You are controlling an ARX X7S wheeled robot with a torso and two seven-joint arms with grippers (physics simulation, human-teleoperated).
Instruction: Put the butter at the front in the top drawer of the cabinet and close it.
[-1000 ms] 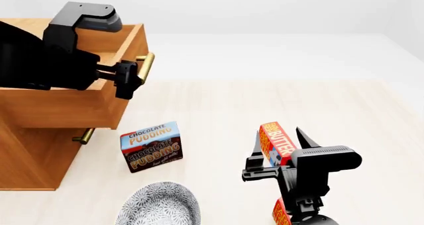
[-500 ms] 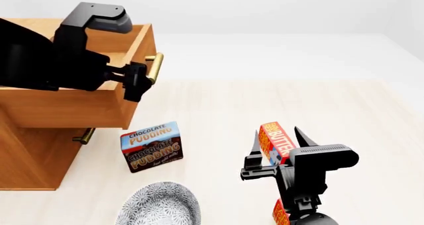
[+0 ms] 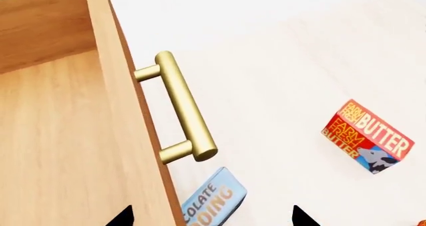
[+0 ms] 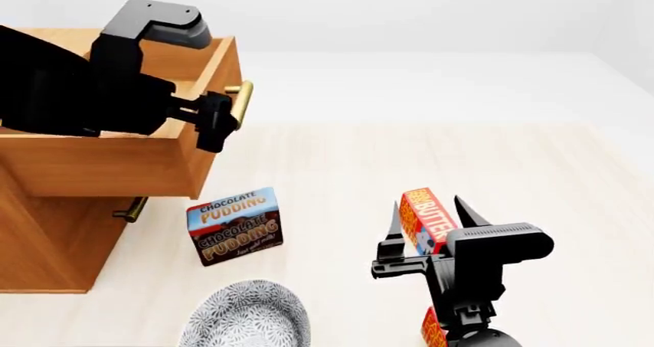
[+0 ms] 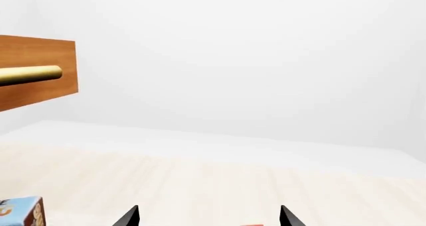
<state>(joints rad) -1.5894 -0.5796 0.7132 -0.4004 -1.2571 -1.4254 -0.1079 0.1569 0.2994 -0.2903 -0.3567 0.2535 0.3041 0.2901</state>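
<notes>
The right gripper (image 4: 426, 211) points away from the robot with fingers spread, held above the floor with nothing between them. The left gripper (image 4: 217, 122) reaches out level beside the brass handle (image 4: 239, 105) of the pulled-out top drawer (image 4: 153, 163), fingers spread and holding nothing. The cabinet (image 4: 46, 232) stands at the left, with the chocolate pudding box (image 4: 233, 226) just beside it.

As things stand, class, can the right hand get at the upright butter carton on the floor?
Probably yes: the right hand is open above the upright butter carton, and nothing stands between them.
</notes>
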